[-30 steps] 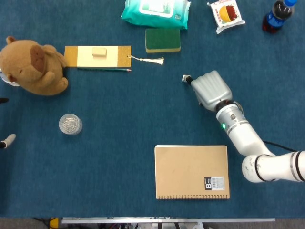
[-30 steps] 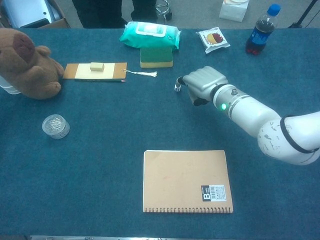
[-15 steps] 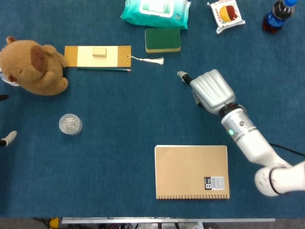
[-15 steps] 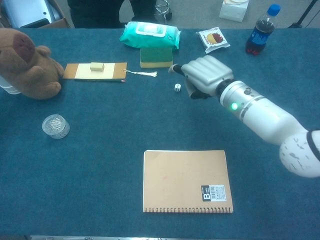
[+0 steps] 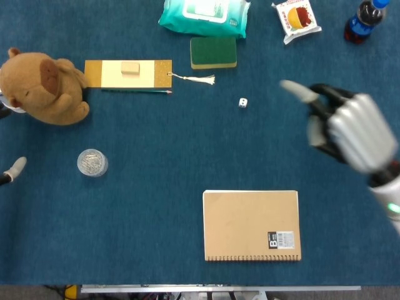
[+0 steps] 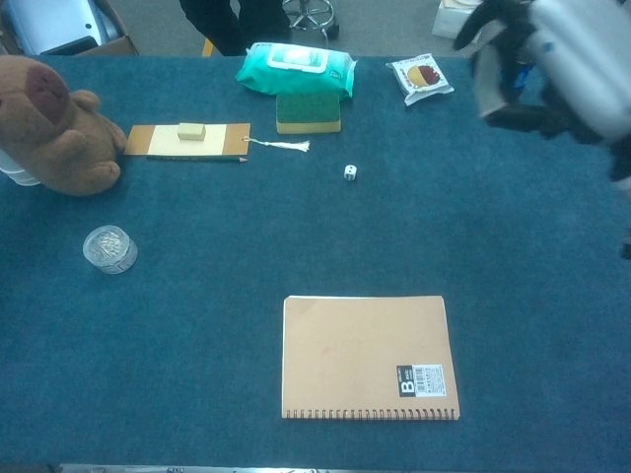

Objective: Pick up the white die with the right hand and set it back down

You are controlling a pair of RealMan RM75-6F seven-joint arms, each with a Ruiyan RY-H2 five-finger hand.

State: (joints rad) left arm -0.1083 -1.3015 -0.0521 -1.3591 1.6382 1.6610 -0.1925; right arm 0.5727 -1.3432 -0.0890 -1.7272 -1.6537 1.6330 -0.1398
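The right hand (image 5: 350, 131) is hanging in the air with its fingers (image 5: 299, 92) spread and nothing in them, blurred in both views. It is sitting well to the right of the die (image 5: 243, 102), clear of it. The die is lying alone on the blue table (image 5: 156, 187), white with dark pips, near the middle and a little to the far side. Just beyond it a green sponge (image 5: 213, 52) is sitting, with a teal wipes pack (image 5: 203, 15) touching its far edge. To the left of those, a tan card (image 5: 128, 74) is lying with a small block (image 5: 130, 68) on top and a tassel (image 5: 199, 79) trailing off its right end. Far right, a snack packet (image 5: 296, 19) and a bottle (image 5: 362, 22) are standing by. A notebook (image 5: 251, 225) is lying on the near side. At the left edge a bear (image 5: 41, 87) and a clip jar (image 5: 92, 162) are sitting, and only a fingertip of the left hand (image 5: 11, 170) is poking in, so I cannot tell how it is held.
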